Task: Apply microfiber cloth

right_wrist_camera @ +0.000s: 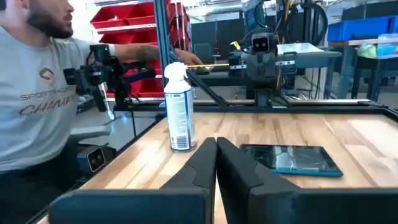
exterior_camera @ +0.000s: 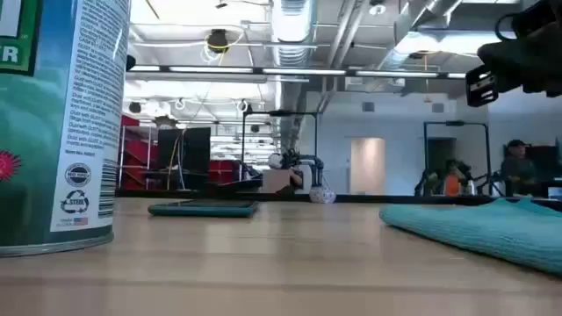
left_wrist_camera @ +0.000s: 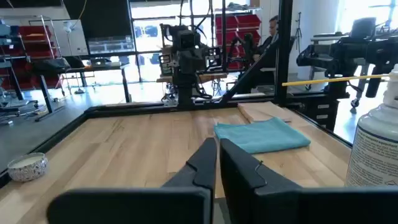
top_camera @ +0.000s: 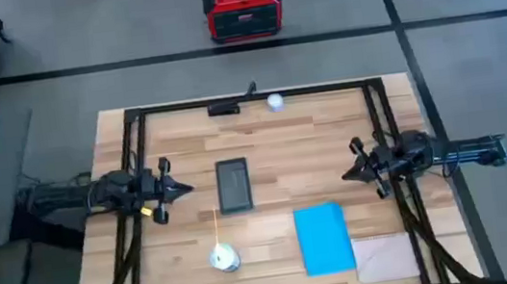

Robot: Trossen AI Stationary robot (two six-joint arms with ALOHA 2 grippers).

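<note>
Table: microfiber cloth beside tablet

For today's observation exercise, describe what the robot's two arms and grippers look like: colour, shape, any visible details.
Both arms are dark, nearly black, jointed tubes ending in a left gripper and a right gripper, each tapering to a point. A small yellow detail shows beside the left one. In the wrist views, the fingers are matte black angular wedges rising from a flat dark bar.

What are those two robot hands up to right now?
Left hand and right hand both shut, empty, raised apart. Microfiber cloth flat, untouched. Nothing blocking it.
</note>
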